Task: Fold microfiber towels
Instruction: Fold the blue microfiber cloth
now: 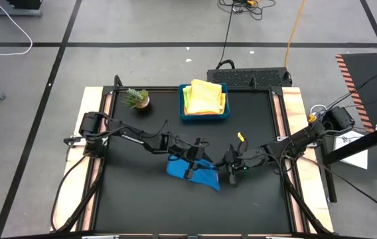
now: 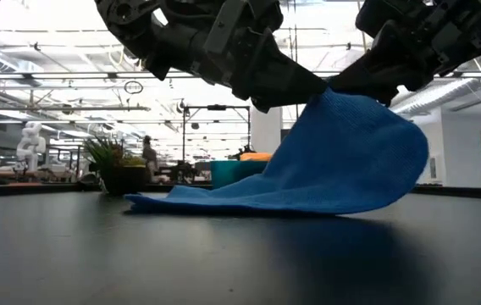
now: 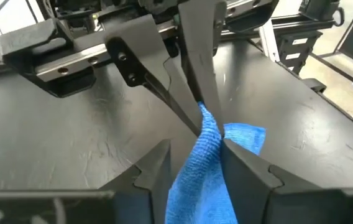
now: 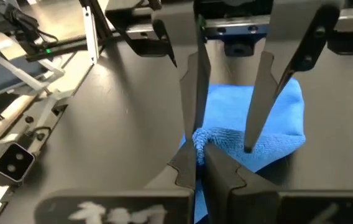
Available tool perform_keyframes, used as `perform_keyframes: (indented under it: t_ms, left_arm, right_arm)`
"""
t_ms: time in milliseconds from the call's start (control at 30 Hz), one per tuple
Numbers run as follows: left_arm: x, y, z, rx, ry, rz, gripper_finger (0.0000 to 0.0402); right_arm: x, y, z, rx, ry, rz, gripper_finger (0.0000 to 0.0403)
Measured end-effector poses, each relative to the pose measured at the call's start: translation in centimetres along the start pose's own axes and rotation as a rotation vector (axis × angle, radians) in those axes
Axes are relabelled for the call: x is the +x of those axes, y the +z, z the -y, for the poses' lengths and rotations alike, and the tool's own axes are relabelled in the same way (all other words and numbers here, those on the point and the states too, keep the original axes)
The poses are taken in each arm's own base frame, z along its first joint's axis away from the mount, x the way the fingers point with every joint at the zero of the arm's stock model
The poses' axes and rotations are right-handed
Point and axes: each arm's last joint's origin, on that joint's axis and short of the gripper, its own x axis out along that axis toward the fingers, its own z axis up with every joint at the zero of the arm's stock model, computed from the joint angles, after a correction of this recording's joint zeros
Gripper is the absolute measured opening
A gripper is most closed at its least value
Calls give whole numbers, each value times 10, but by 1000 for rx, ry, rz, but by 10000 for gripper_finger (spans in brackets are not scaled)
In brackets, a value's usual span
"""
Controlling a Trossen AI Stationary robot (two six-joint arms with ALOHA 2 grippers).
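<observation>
1 blue towel (image 1: 192, 171), fuzzy microfiber, mid-table; near edge lifted, rest draped on mat. L gripper (image 3: 209, 132) open around it, R gripper (image 4: 199, 144) pinched tight on its edge. Yellow + orange towels (image 1: 204, 97) piled in 1 rectangular blue tray (image 1: 204, 117); count unclear. 1 small plant (image 1: 136, 99).

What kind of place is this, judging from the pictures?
Probably a robotics lab or workshop hall: a black work table on a bare grey floor with taped lines, loose cables lying about, and ceiling strip lights over more benches behind.
</observation>
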Motion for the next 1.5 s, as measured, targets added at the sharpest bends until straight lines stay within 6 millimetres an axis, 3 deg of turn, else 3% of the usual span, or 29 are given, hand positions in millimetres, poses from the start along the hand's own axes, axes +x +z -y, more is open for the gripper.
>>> perform_keyframes:
  t_ms: [233,433,967,1300,1500]
  left_arm:
    - [0,1,1,19,-35,11,85]
    - [0,1,2,85,-40,17,10]
    - [0,1,-2,72,17,22,5]
    - [-10,17,-4,78,50,75,3]
    - [-15,21,-5,73,84,59,4]
  right_arm:
    - [0,2,-1,-7,7,18,2]
    - [0,3,-1,-4,15,29,10]
    - [-2,-3,-11,73,40,-16,190]
    - [7,-28,-14,85,-48,-108,204]
    - [12,-31,-15,102,-34,-88,204]
